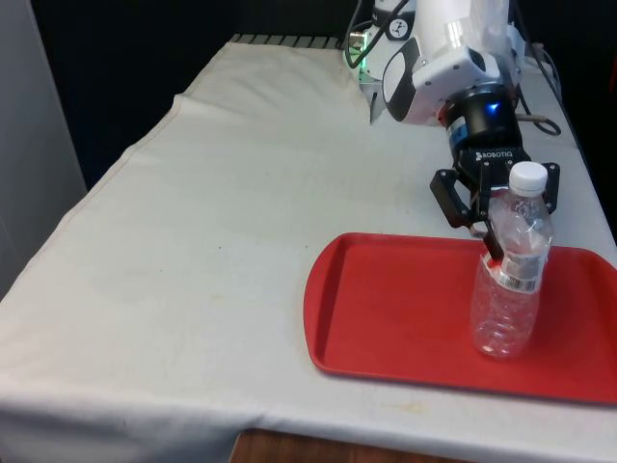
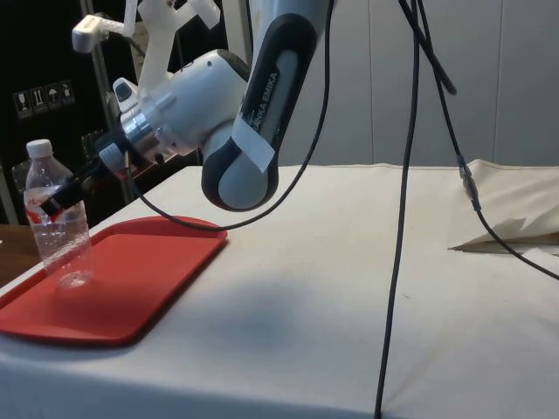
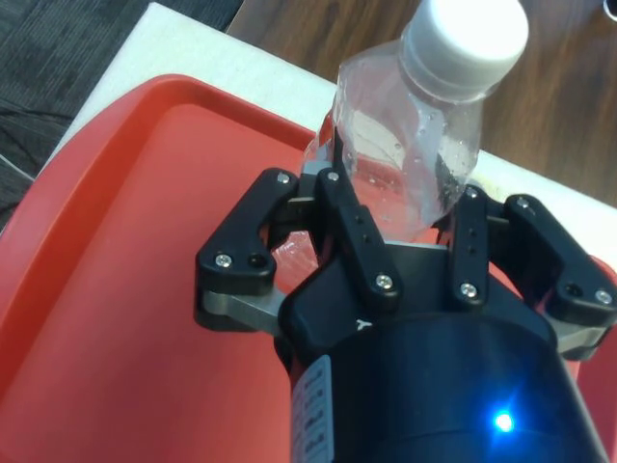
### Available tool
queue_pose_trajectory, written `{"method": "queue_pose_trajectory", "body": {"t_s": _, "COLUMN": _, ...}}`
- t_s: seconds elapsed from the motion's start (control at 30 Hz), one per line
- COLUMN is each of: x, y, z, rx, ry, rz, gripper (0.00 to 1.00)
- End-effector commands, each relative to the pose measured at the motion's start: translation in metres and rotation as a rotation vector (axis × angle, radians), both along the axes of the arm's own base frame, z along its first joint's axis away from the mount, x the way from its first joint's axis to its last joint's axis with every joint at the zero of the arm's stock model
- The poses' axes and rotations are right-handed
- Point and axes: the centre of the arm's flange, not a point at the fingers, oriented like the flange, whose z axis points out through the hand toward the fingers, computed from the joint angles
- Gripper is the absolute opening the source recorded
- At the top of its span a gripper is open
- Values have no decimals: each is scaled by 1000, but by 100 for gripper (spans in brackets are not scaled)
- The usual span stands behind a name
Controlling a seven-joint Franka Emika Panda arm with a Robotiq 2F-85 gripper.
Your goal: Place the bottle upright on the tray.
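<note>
Front view: the bottle (image 1: 511, 275) stands upright on the red tray (image 1: 386, 309), gripper (image 1: 496, 227) clamped on its upper body (likely steadying it); side view: base on the tray, nearer its left edge; wrist view: fingers (image 3: 352, 227) pinch the clear shoulder.

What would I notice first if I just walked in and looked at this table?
Probably the big red tray near the table's front edge, at the front view's right. A clear plastic bottle with a white cap stands upright on it, and the black gripper is closed around the bottle's upper half.
</note>
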Motion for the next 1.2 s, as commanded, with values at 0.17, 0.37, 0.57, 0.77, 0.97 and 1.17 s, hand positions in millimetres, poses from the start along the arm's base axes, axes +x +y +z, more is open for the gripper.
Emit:
{"method": "queue_pose_trajectory", "body": {"t_s": 0.17, "x": 1, "y": 0, "z": 2, "rx": 15, "ry": -29, "rz": 1, "gripper": 35}}
{"method": "queue_pose_trajectory", "body": {"t_s": 0.37, "x": 1, "y": -1, "z": 2, "rx": 11, "ry": -27, "rz": 2, "gripper": 35}}
{"method": "queue_pose_trajectory", "body": {"t_s": 0.57, "x": 1, "y": -1, "z": 0, "rx": 10, "ry": -24, "rz": 3, "gripper": 35}}
{"method": "queue_pose_trajectory", "body": {"t_s": 0.77, "x": 3, "y": 0, "z": -3, "rx": 11, "ry": -26, "rz": 3, "gripper": 35}}
{"method": "queue_pose_trajectory", "body": {"t_s": 0.97, "x": 4, "y": 0, "z": -4, "rx": 4, "ry": -18, "rz": 4, "gripper": 35}}
{"method": "queue_pose_trajectory", "body": {"t_s": 1.17, "x": 5, "y": 0, "z": -5, "rx": 5, "ry": -24, "rz": 5, "gripper": 35}}
